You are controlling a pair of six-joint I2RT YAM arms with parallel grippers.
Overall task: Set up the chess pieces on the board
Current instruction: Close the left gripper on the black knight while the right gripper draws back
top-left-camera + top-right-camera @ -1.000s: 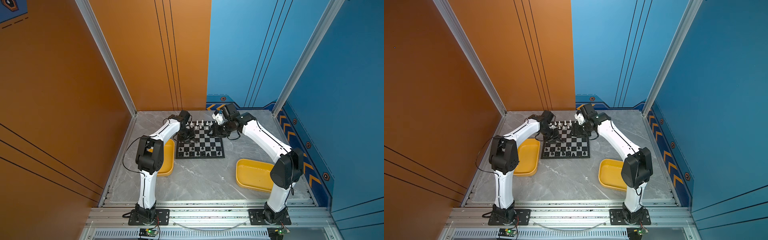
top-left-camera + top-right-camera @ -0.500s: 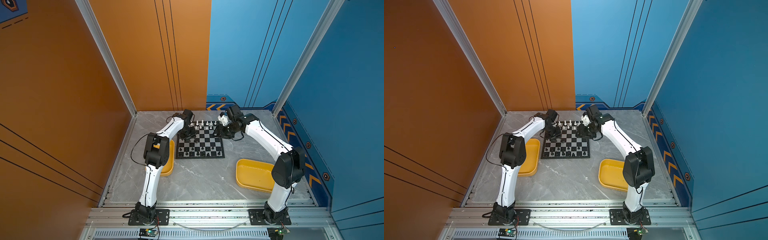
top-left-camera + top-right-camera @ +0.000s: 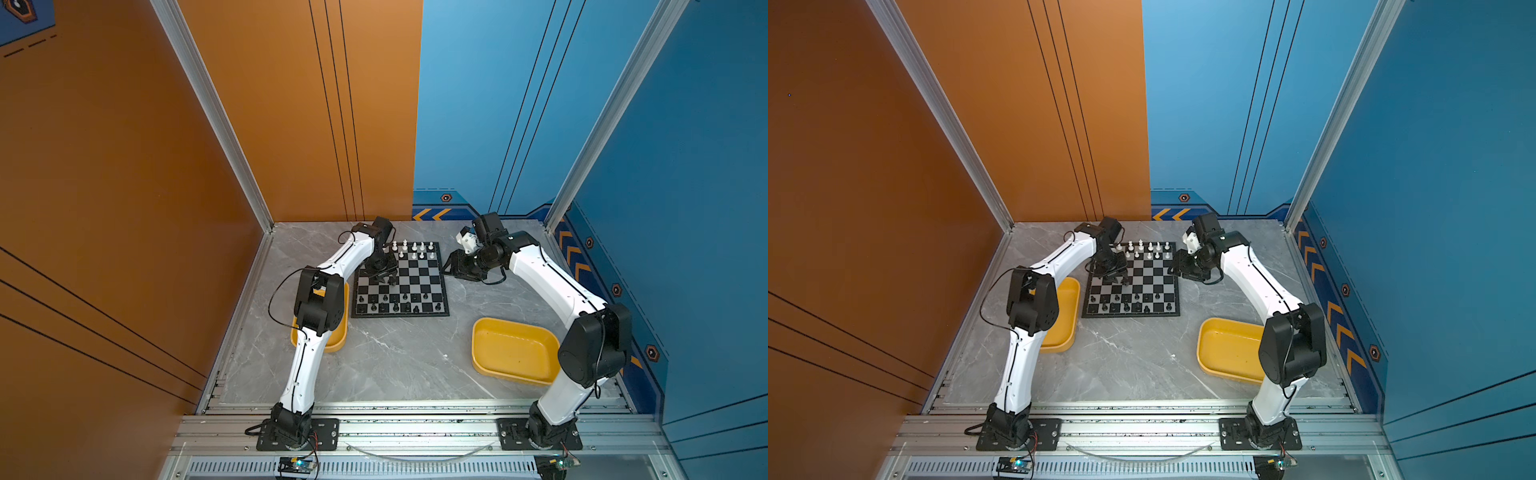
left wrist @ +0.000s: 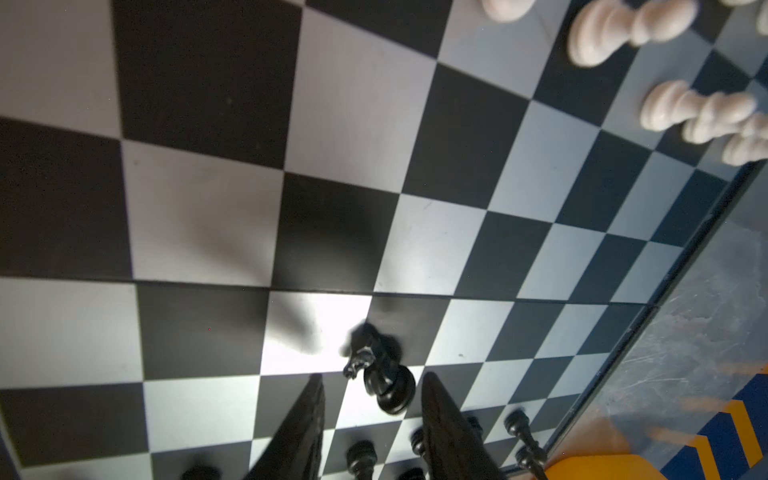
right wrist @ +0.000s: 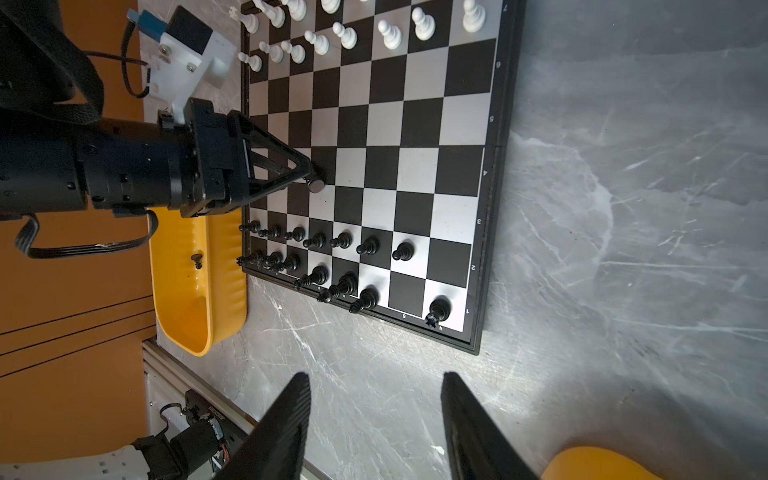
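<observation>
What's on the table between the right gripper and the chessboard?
Nothing but grey marble tabletop, shown in the right wrist view. The right gripper hangs open over it, apart from the black-and-silver checkered chessboard.

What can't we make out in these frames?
- Whether left gripper grips black knight: contact unclear in left wrist view, too small in top views.
- White pieces: blurred, cut off by left wrist view's edge.
- Left yellow tray: partly hidden by left arm in both top views.
</observation>
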